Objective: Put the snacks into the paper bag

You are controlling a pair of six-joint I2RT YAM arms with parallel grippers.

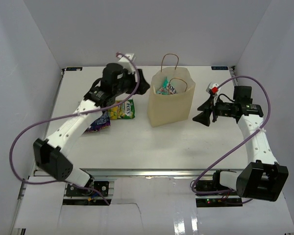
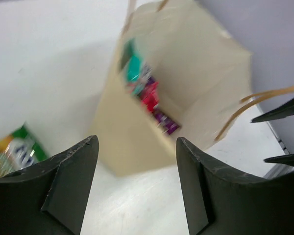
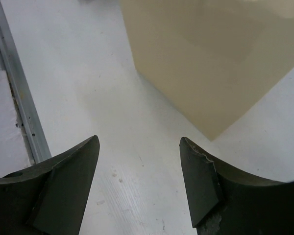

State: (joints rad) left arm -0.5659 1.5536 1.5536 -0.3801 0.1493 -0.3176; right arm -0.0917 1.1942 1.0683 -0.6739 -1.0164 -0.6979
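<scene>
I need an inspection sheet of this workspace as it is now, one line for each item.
Surface: white table, no spills seen.
Job's things: paper bag upright, several snacks inside; green-yellow pack and purple bag lie outside, left of it.
Clutter: none seen.
Grippers: left gripper open, empty, left of bag; right gripper open, empty, right of bag.
Cables: purple cables loop from both arms.
Surroundings: white walls on three sides.

Paper bag: one counted, two loop handles noted. Packets on the worktop: two counted, one green-yellow pack and one purple bag, partly hidden. Inside the bag, at least three are made out, blurred: teal packet, red packet, purple packet. Grippers: two counted, left gripper and right gripper.
</scene>
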